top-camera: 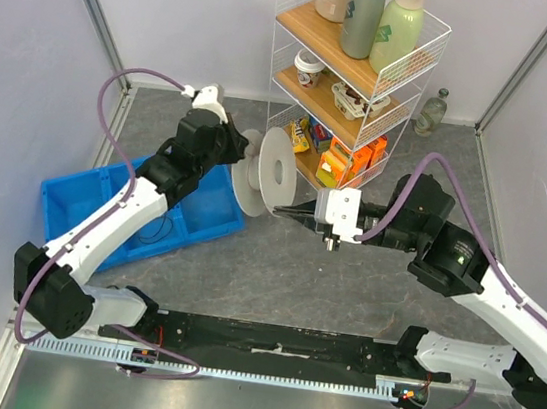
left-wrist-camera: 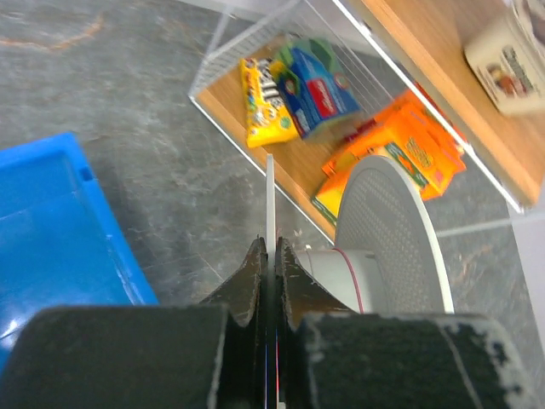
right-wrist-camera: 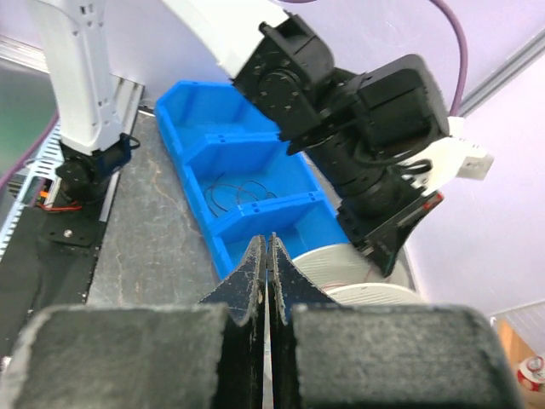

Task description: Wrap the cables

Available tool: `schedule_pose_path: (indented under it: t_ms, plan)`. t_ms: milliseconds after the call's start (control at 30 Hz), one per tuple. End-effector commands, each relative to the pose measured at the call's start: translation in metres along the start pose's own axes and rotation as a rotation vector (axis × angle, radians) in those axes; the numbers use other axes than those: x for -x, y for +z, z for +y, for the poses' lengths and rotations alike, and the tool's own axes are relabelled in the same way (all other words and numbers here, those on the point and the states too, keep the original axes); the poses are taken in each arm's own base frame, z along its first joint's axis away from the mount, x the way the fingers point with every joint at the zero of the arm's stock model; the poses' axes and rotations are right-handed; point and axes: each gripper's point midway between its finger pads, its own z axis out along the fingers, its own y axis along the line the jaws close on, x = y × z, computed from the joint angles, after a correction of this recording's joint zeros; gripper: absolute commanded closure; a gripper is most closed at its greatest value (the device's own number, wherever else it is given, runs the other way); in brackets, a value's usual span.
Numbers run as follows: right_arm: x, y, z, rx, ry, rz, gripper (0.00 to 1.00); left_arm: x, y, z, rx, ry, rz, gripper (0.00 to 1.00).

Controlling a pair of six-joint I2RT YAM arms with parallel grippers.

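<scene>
Spool: one white spool (top-camera: 270,169) with two round plates. It is in the middle of the counter (top-camera: 344,284), just in front of the wire shelf (top-camera: 431,44).
Which way: the spool's long axis lies flat and runs left to right in the top view. Both round plates stand upright.
Left gripper (top-camera: 240,150): one, pinched narrow on the thin edge of the spool's left plate. The left wrist view shows the white edge between its fingers.
Right gripper (top-camera: 290,213): one, shut tight, its tip just beside the spool's right plate, low down. Nothing shows between its fingers.
Cables: one thin dark cable (right-wrist-camera: 237,192) lies loose in the middle part of the blue bin (top-camera: 67,200). A thin red line (left-wrist-camera: 351,277) goes round the spool's core.
Bin: one, on the left, with three parts showing in the right wrist view.
Bottles: three bottles (top-camera: 363,15) on top of the shelf, and one glass bottle (top-camera: 430,111) by the back wall.
Hard to see: the three bottle tops are cut off. The left arm hides part of the bin. I cannot tell if the spool rests on the counter.
</scene>
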Motion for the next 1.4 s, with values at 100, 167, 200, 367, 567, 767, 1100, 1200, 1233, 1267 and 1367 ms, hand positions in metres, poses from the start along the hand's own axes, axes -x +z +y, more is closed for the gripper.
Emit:
schedule_pose_path:
  t_ms: [100, 167, 200, 367, 567, 767, 1100, 1200, 1233, 1267, 1367]
  plan:
    - [0.037, -0.005, -0.052, -0.209, -0.074, -0.042, 1.0, -0.014, -0.035, -0.068, -0.369, 0.161, 0.004, 0.98]
    - [0.039, -0.005, -0.064, -0.26, -0.079, -0.033, 1.0, -0.024, -0.047, -0.081, -0.441, 0.199, 0.022, 0.98]
    - [0.041, -0.006, -0.068, -0.277, -0.082, -0.034, 1.0, -0.028, -0.053, -0.086, -0.473, 0.21, 0.028, 0.99]
    - [0.033, -0.013, -0.096, -0.398, -0.1, 0.015, 1.0, -0.052, -0.088, -0.105, -0.697, 0.31, 0.086, 0.98]
    - [0.01, -0.048, -0.146, -0.535, -0.068, 0.075, 1.0, -0.072, -0.152, -0.12, -0.985, 0.327, 0.179, 0.98]
    - [-0.019, -0.085, -0.168, -0.623, -0.074, 0.153, 1.0, -0.055, -0.187, -0.126, -1.077, 0.269, 0.177, 0.98]
    - [-0.073, -0.146, -0.171, -0.693, -0.001, 0.27, 1.0, 0.004, -0.197, -0.122, -1.112, -0.04, 0.128, 0.98]
    - [-0.089, -0.152, -0.166, -0.679, 0.043, 0.284, 1.0, 0.025, -0.193, -0.125, -1.1, -0.137, 0.128, 0.98]
    - [-0.094, -0.154, -0.163, -0.672, 0.056, 0.287, 1.0, 0.035, -0.19, -0.124, -1.087, -0.173, 0.122, 0.98]
    - [-0.098, -0.154, -0.16, -0.658, 0.072, 0.283, 1.0, 0.044, -0.187, -0.124, -1.076, -0.209, 0.113, 0.98]
    - [-0.107, -0.149, -0.145, -0.616, 0.117, 0.263, 1.0, 0.071, -0.18, -0.124, -1.045, -0.288, 0.075, 0.98]
